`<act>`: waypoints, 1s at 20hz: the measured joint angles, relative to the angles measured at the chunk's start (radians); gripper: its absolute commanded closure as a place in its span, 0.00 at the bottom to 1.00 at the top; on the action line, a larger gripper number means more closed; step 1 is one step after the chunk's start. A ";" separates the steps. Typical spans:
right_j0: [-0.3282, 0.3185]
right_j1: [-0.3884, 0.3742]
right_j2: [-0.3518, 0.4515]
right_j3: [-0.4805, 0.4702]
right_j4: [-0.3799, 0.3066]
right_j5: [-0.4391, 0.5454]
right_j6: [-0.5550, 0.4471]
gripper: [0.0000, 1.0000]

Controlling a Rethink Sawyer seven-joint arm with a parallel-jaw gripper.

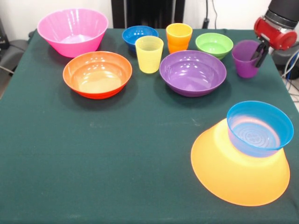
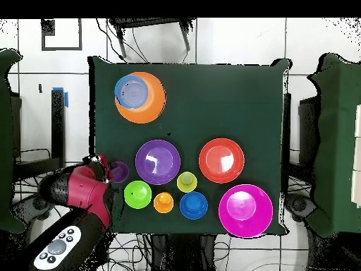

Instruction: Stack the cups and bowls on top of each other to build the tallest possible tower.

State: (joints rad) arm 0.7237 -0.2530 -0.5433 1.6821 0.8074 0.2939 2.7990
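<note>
The tower is a big yellow-orange bowl [image 1: 243, 175] [image 2: 149, 106] lying upside down, with a light blue bowl [image 1: 259, 128] [image 2: 129, 90] upright on it. My gripper [image 1: 259, 53] [image 2: 107, 173] is at the rim of the purple cup [image 1: 244, 59] [image 2: 119, 171], which stands on the cloth. The yellow cup [image 1: 149, 53] and orange cup [image 1: 178, 37] stand upright between the bowls. Pink [image 1: 72, 30], orange-red [image 1: 97, 73], purple [image 1: 192, 72], dark blue [image 1: 139, 35] and green [image 1: 214, 44] bowls sit open side up.
A dark green cloth [image 1: 117, 154] covers the table. The loose bowls and cups crowd the robot's side of it. The tower stands apart at the opposite side, near a corner and the table's edge [image 1: 292, 140].
</note>
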 measured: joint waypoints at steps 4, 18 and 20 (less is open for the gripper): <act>-0.048 -0.039 0.040 0.000 0.000 -0.001 0.000 1.00; -0.233 -0.156 0.102 -0.086 -0.263 0.182 0.000 1.00; -0.233 -0.156 0.052 -0.178 -0.390 0.298 -0.008 1.00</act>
State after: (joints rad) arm 0.4911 -0.4092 -0.4914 1.5041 0.4171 0.5917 2.7906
